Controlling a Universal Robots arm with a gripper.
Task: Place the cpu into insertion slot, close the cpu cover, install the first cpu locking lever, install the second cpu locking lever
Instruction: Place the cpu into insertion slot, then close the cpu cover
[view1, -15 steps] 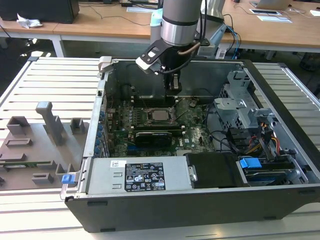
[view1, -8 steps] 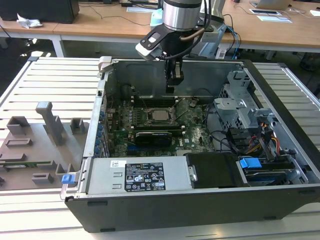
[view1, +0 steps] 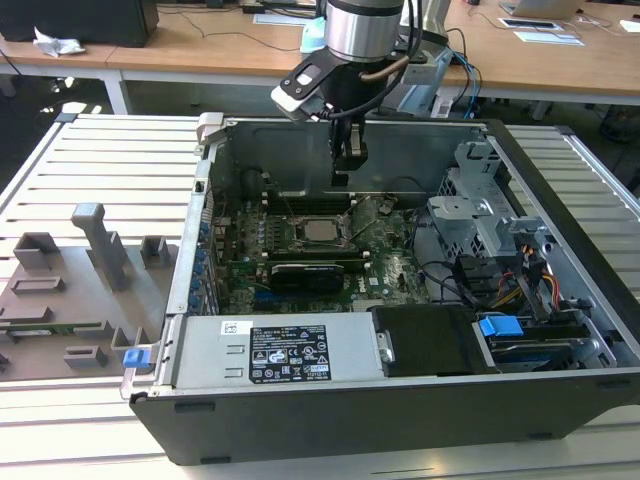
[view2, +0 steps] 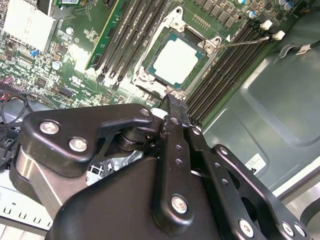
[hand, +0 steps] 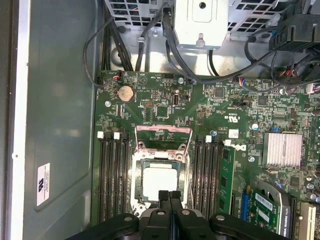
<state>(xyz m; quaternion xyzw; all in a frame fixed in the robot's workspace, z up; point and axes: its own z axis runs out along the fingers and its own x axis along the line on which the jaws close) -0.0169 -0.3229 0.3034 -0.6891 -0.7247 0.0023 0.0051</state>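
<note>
The small square cpu (hand: 159, 182) has a silvery-grey metal top, pale against the deep green circuit board (hand: 165, 107), which is speckled with tiny silver and black parts. Long black memory slots (hand: 112, 175) stripe the board on both sides of the chip. The matte black metal gripper (hand: 169, 194) is dotted with bright silver screw heads. A white label with black print (view1: 288, 352) and a bright blue plastic tab (view1: 497, 326) lie along the near edge of the black computer case (view1: 400, 420).

We see the cpu (hand: 160, 182), a flat square chip with a silvery-grey top, lying level inside the insertion slot (hand: 160, 161), whose dark frame rims it all round. The cpu cover (view2: 175, 22), a thin silvery frame, stands open beside the chip, leaving the metal top in view. The slot sits towards the motherboard's (view1: 395, 265) far edge in the exterior view.
</note>
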